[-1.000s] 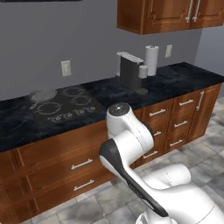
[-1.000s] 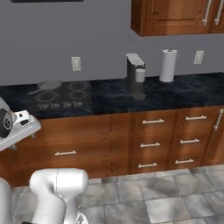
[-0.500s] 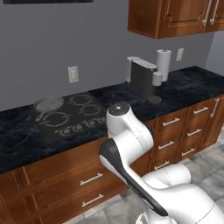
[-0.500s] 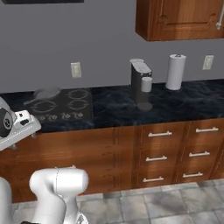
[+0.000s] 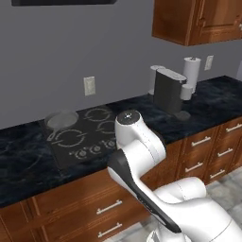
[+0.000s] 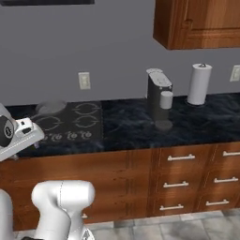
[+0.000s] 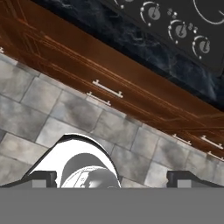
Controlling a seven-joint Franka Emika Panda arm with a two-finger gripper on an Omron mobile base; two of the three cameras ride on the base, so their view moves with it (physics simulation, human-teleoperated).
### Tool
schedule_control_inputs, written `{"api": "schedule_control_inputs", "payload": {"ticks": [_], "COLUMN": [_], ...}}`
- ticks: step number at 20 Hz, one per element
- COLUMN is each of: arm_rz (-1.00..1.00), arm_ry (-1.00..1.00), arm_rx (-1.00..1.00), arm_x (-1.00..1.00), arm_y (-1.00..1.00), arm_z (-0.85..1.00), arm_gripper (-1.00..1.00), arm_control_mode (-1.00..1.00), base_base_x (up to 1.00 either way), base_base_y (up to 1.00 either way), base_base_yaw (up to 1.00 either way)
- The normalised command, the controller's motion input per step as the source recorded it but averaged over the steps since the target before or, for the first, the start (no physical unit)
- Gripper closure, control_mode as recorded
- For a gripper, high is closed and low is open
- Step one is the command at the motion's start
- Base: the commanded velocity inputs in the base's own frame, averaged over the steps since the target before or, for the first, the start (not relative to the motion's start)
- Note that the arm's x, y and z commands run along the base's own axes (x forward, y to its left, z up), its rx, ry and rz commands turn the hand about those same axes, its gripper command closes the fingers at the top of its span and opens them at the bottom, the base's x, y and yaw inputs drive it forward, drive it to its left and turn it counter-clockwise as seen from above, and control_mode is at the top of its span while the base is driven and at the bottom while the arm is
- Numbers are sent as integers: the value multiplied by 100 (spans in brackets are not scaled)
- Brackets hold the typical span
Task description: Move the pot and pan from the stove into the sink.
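Pan (image 5: 60, 119) on stove (image 5: 87, 134), rear-left burner; pot, sink unseen. Gripper (image 7: 112, 177) jaws wide apart, empty, aimed at floor tiles by cabinet fronts. Risk: you reach w/ base too far off, clip counter edge or shove pan by handle.

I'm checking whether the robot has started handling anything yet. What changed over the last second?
Only the base drove: both base views slid, so the stove and the pan on it now sit nearer the picture centre and the coffee machine and paper towel roll shifted right. Nothing was taken hold of. The gripper stayed open over the floor, the arm folded as before.
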Motion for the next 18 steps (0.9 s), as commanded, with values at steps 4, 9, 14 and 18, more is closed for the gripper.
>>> {"api": "schedule_control_inputs", "payload": {"ticks": [4,9,14,18], "arm_rz": [0,0,0,0], "arm_ry": [0,0,0,0], "arm_rx": [0,0,0,0], "arm_x": [0,0,0,0], "arm_y": [0,0,0,0], "arm_z": [0,0,0,0], "arm_gripper": [-100,-100,-100,-100], "arm_control_mode": [100,100,100,100], "base_base_x": [44,44,45,43], "base_base_y": [24,24,25,27], "base_base_yaw": [8,8,9,9]}}
